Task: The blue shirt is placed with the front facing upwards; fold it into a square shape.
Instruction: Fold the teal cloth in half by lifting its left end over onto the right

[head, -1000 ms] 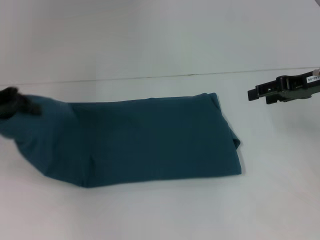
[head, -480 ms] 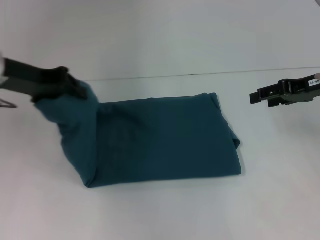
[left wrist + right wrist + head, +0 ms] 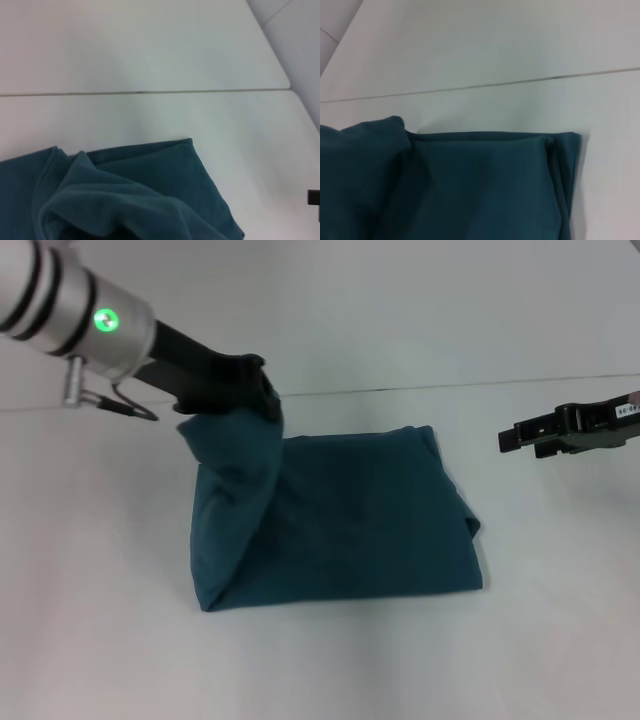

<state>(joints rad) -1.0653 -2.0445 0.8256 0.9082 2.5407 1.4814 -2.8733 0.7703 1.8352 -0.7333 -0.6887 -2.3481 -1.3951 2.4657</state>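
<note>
The blue shirt [image 3: 360, 525] lies on the white table as a folded dark teal band, plain side up, no lettering visible. My left gripper [image 3: 262, 400] is shut on the shirt's left end and holds it lifted above the band, so the cloth hangs down in a drape [image 3: 235, 475] over the left part. The left wrist view shows the bunched cloth [image 3: 100, 200] close below, and the right wrist view shows the shirt's right end. My right gripper [image 3: 512, 437] hovers to the right of the shirt, apart from it.
The white table [image 3: 330, 670] carries a thin seam line [image 3: 420, 390] running across behind the shirt. Nothing else stands on it.
My left gripper has carried the shirt's left end up and to the right, over the folded band, shortening the part lying flat. The right gripper has barely moved.
</note>
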